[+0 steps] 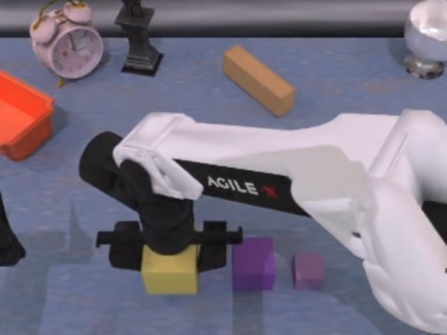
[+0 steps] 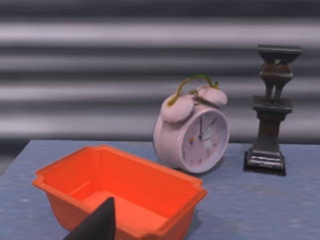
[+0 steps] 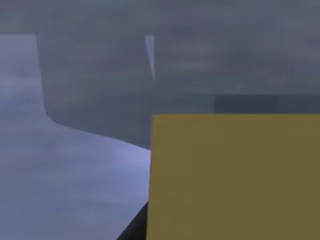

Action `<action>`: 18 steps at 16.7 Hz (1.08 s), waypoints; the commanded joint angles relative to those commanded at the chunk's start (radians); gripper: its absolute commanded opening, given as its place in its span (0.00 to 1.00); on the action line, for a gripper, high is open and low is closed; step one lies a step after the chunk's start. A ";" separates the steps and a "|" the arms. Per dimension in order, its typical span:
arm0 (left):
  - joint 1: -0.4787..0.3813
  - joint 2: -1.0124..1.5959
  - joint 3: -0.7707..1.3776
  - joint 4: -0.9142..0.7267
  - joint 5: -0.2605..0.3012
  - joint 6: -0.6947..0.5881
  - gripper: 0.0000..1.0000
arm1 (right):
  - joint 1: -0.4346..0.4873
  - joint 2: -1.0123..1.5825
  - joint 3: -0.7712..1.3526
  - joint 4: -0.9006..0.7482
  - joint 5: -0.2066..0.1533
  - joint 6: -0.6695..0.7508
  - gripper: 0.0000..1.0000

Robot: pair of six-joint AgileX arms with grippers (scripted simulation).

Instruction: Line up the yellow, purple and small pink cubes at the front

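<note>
Plainly matte yellow cube point(image 1: 170, 272), largest, right pincer point(image 1: 170, 252) astride

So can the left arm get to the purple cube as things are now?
Probably not easily. The right arm's tool sits over the yellow cube, between the parked left arm at the table's left edge and the purple cube.

Blue mottled tabletop point(image 1: 335, 77); grey horizontally ribbed wall point(image 2: 100, 65) behind; soft light

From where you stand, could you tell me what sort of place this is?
Probably a rendered tabletop test scene: a blue table before a ribbed wall, scattered props like an alarm clock and orange bin.
</note>
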 joint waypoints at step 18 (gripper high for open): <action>0.000 0.000 0.000 0.000 0.000 0.000 1.00 | 0.000 0.001 -0.003 0.003 0.000 0.000 1.00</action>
